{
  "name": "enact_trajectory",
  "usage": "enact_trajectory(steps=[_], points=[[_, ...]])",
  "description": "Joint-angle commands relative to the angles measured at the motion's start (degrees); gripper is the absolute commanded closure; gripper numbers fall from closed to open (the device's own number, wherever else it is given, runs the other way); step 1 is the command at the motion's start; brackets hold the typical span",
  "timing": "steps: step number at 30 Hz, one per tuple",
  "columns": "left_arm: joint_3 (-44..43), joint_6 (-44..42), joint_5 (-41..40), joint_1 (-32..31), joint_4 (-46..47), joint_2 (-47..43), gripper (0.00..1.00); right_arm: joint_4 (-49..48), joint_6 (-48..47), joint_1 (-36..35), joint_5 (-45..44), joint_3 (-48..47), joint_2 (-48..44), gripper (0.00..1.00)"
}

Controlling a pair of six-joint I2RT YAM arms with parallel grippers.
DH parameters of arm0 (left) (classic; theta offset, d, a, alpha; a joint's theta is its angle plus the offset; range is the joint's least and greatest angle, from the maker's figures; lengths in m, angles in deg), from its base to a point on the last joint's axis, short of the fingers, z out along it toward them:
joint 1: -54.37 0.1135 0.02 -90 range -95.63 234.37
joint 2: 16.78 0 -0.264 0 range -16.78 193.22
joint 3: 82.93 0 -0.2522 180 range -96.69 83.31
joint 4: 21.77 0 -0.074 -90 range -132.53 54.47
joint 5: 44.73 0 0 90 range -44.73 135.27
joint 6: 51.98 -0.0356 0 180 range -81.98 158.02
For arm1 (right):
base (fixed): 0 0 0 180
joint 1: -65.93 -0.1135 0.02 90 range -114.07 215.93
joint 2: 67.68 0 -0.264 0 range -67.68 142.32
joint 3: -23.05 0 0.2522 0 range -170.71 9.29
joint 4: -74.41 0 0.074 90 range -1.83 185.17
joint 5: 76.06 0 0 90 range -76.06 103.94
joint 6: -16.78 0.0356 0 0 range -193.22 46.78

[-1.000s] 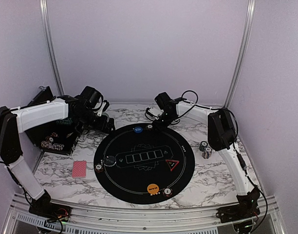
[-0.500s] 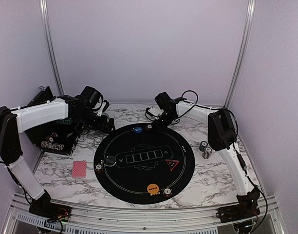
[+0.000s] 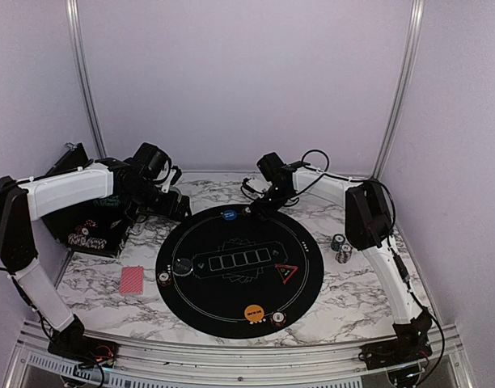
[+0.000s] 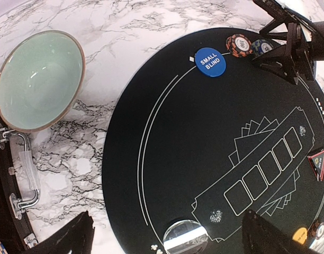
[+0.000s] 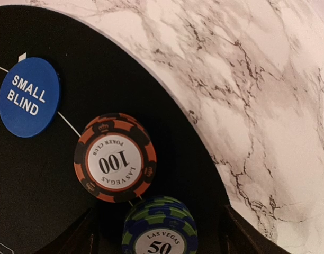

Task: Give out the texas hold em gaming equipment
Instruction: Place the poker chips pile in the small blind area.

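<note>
Item: blue-green 50 chip (image 5: 161,227), lying flat at the black mat's (image 5: 35,211) far edge, just beside the orange 100 chip (image 5: 115,157). Likely rigid, light and slick-faced, best pinched across its striped rim. My right tool (image 5: 159,241) straddles it, jaws apart and clear of it. My left tool (image 4: 170,236) is spread wide and empty.

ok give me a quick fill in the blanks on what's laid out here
1. The blue button reads SMALL ____.
2. The orange chip next to it is marked ____.
3. The blue-and-green chip is marked ____.
4. The red-backed card lies off the black mat, on the robot's ____ side.

Missing words: BLIND; 100; 50; left
</note>
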Motion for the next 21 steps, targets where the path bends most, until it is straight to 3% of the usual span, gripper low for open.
enact_trajectory(steps=[1,7,21], points=[[0.5,0.3,0.9,0.3,0.6,-1.0,0.01,3.5,0.9,-0.8,2.1,1.3,-1.3,0.23],[0.5,0.3,0.7,0.4,0.7,-1.4,0.01,2.0,2.8,-0.4,3.6,5.2,-4.6,0.17],[0.6,0.3,0.6,0.3,0.6,-1.4,0.01,-2.1,8.5,0.9,2.9,20.8,-17.7,0.15]])
